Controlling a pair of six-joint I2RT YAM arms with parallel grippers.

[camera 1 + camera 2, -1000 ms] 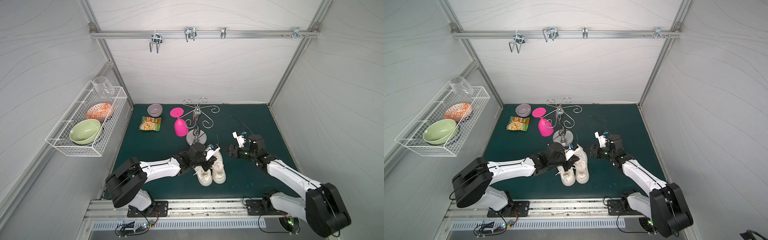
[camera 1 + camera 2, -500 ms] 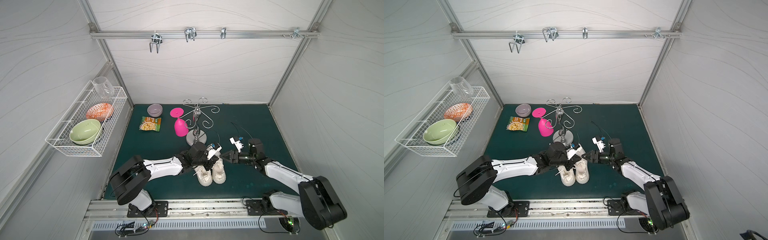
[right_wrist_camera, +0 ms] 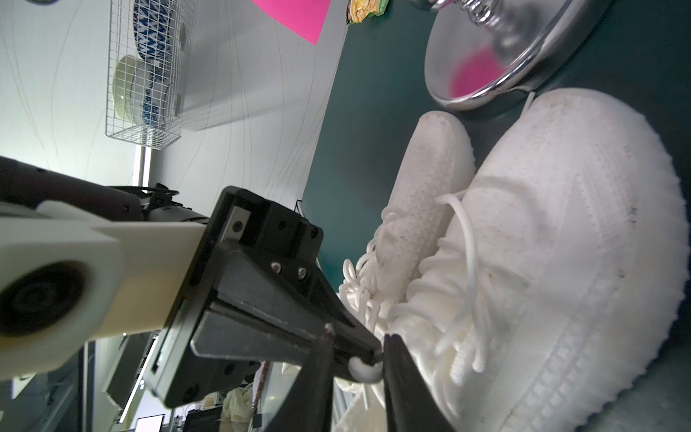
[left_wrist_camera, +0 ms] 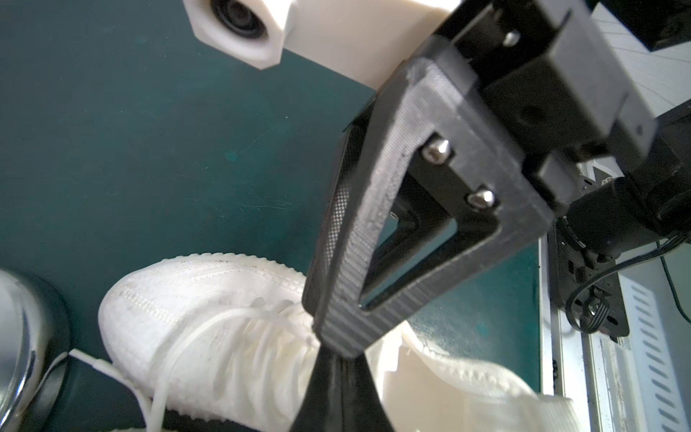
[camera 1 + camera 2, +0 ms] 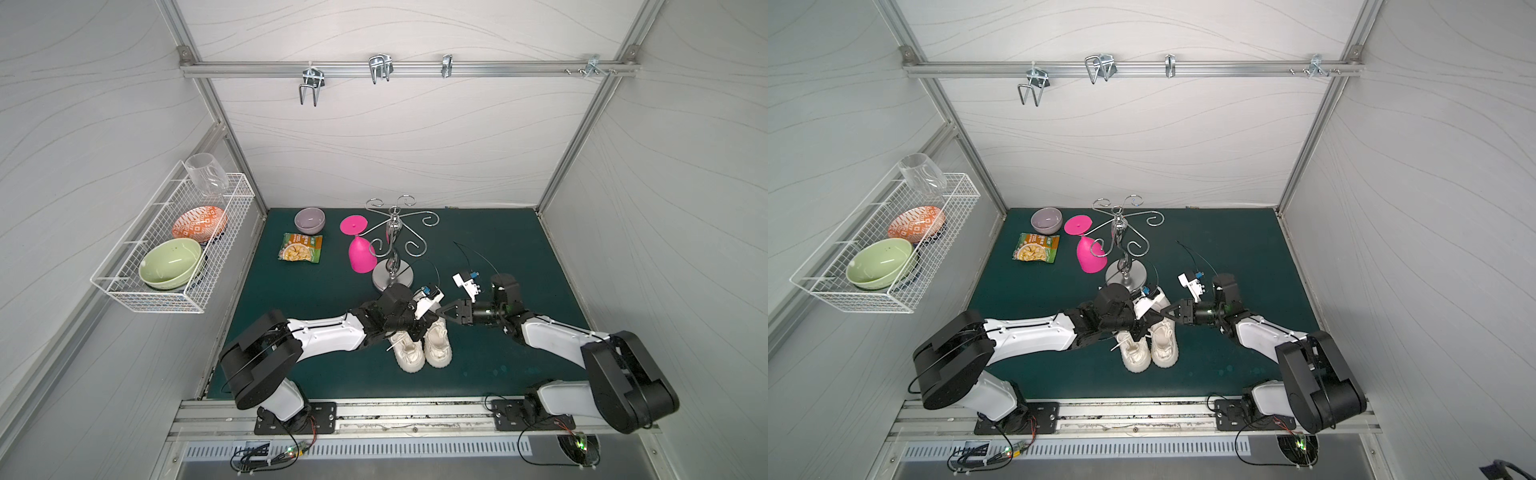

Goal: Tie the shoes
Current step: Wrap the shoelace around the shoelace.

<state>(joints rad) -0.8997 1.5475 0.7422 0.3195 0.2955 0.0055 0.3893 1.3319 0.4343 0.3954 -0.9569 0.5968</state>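
Two cream-white shoes stand side by side in both top views, one [image 5: 409, 358] beside the other [image 5: 438, 351], laces loose. My left gripper [image 5: 422, 332] hangs over their lace area, shut on a white lace loop [image 3: 364, 370] pinched at its tip. From the other side my right gripper [image 5: 441, 311] reaches in, its jaws a little apart. In the right wrist view its fingers [image 3: 402, 377] straddle the left gripper's tip and that loop, and the loop touches one finger. The left wrist view shows the left gripper [image 4: 338, 370] closed over a shoe [image 4: 209, 299].
A chrome hook stand [image 5: 392, 272] stands just behind the shoes, with a pink glass [image 5: 360, 255] standing upside down beside it. A snack bag [image 5: 300, 252] and a grey bowl [image 5: 309, 219] sit at the back left. A wire basket [image 5: 174, 299] with bowls hangs on the left wall.
My right gripper has swung left to the shoes and narrowed its jaws round the left gripper's tip. The left gripper has stayed shut over the shoes.
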